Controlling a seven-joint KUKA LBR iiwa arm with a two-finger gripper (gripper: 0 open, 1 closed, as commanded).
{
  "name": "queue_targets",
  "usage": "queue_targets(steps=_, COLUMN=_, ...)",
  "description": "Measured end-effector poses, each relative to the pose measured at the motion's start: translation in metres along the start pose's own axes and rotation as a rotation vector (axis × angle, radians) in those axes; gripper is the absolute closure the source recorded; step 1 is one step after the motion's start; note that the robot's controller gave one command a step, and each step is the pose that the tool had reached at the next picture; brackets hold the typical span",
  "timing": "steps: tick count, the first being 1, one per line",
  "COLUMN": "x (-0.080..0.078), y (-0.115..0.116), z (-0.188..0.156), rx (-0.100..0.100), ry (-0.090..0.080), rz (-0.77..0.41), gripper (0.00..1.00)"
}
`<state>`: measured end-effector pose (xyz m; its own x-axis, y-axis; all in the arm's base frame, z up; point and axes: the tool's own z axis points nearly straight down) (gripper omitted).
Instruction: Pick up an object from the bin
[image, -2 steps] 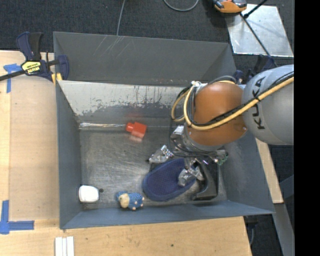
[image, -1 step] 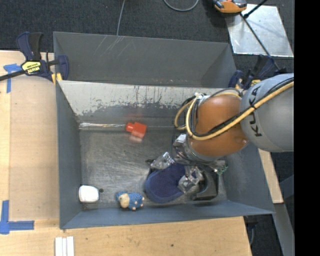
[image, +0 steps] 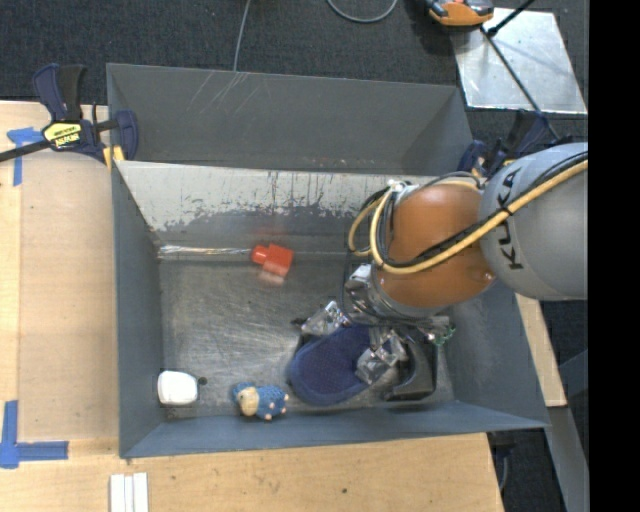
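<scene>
The gripper is seen low in the near right part of the bin, under the orange wrist cover. It looks open, as its fingers are seen spread apart below the wrist.

A dark blue rounded soft thing lies just to its left, against the near wall. Its long axis runs from near left to far right, and its right end is reached by the gripper. A black thing lies just to the right, partly covered.

The blue thing is judged the likelier pick, so a small shift to the left would be called for.

A red block, a white lump and a small yellow and blue toy lie well apart to the left.
</scene>
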<state>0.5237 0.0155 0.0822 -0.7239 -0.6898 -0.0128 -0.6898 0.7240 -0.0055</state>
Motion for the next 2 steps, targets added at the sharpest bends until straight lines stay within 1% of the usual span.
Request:
queue_targets(steps=1, x=0.003, y=-0.001, z=-0.001, rx=-0.002, ry=0.010, rz=0.002, gripper=1.00)
queue_targets(steps=2, x=0.000, y=-0.002, z=-0.062, rx=0.000, ry=0.007, rz=0.004, gripper=1.00)
